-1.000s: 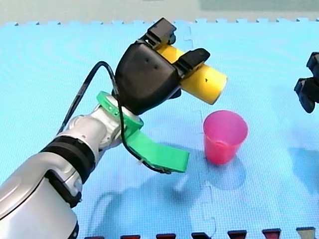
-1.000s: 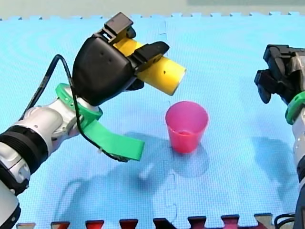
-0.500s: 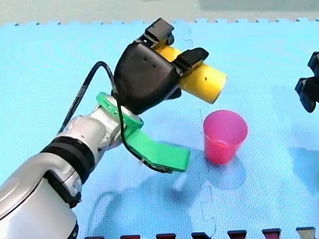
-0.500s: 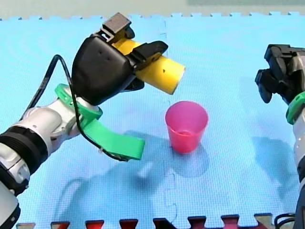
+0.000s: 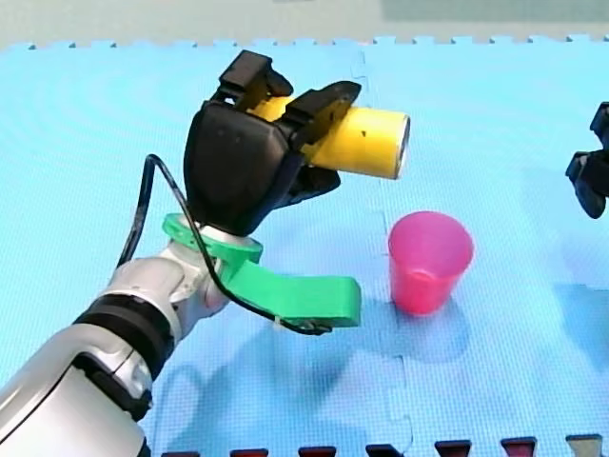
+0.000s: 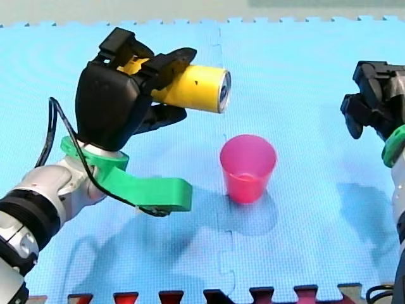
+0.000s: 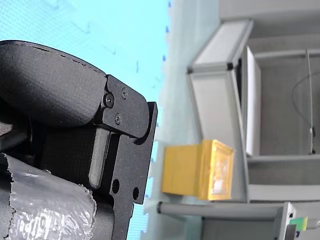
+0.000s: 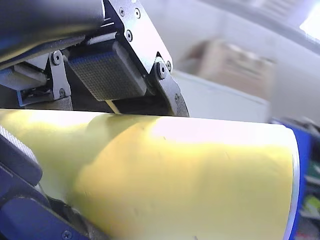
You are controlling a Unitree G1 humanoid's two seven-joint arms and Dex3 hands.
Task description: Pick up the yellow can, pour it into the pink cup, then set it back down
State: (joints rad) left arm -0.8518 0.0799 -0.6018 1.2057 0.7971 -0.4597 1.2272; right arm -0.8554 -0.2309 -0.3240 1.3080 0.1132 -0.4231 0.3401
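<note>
Handling first: how do we rate the yellow can?

We judge it light, stiff and smooth-walled, so it could slip. We hold it mid-body, the left hand with fingers clamped around it, lying nearly level in the air, up and left of the pink cup.

And what do we have around it?

We see the cup upright on the blue foam mat, light enough to tip if knocked. Nothing stands between can and cup. Our green wrist bracket hangs low near the cup; the right hand is well apart at the right edge.
</note>
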